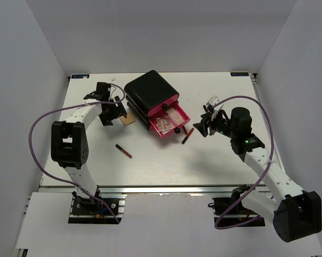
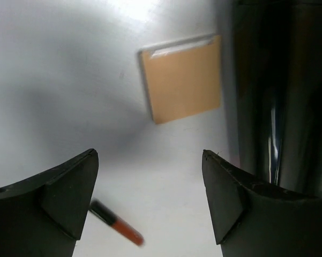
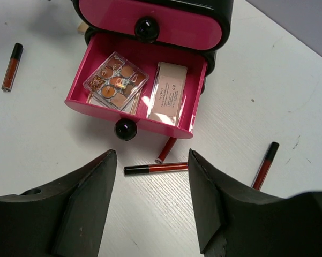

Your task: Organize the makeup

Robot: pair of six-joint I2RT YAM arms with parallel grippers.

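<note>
Left gripper [image 2: 149, 160] stood open, empty | tan packet [image 2: 182, 77] lay just ahead, beside box [image 2: 278, 91] | right gripper [image 3: 151, 158] open, empty | lipstick [image 3: 155, 168] lay crosswise between its fingers, drawer [image 3: 150, 125] just beyond | packet whole in left wrist view, half-hidden from top.

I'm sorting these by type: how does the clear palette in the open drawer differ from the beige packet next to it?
The clear palette is square and shows several small brown and gold pans; the beige packet is a plain oblong with only fine print. The clear palette sits skewed, one corner toward the drawer front; the beige packet lies nearly straight, front to back. Both lie side by side in the open pink drawer.
</note>
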